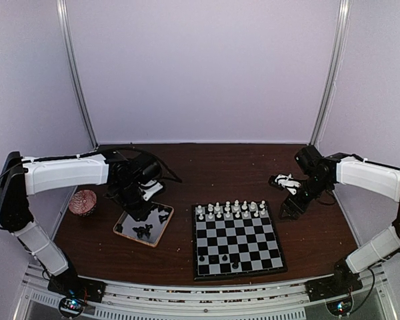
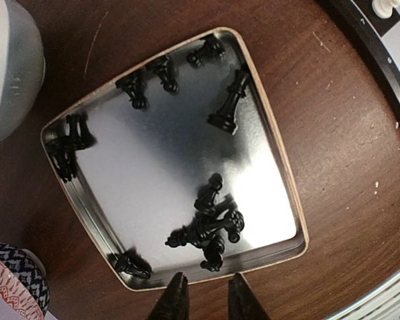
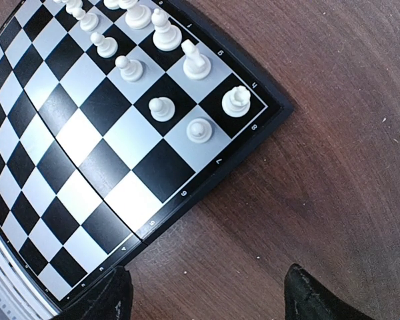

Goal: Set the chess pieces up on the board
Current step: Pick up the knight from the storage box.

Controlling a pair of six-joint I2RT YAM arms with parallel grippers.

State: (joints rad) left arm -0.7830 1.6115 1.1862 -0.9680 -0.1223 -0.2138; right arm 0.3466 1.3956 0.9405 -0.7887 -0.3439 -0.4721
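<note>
1. The left gripper (image 2: 207,301) hangs at the near rim of the tray (image 2: 153,180). The black chess pieces (image 2: 210,223) lie tumbled in the tray. The closest cluster sits at 12 o'clock from the fingertips, near but not touching. The jaws stand narrowly apart with nothing between them.

2. The right gripper (image 3: 207,293) hangs over the table (image 3: 333,167). The board (image 3: 87,153) lies at 11 o'clock from it, its border just beside the left finger. The white chess pieces (image 3: 161,107) stand upright along the far rows. The jaws are wide apart and empty.

3. In the overhead view, the tray lies at 9 o'clock from the board.
</note>
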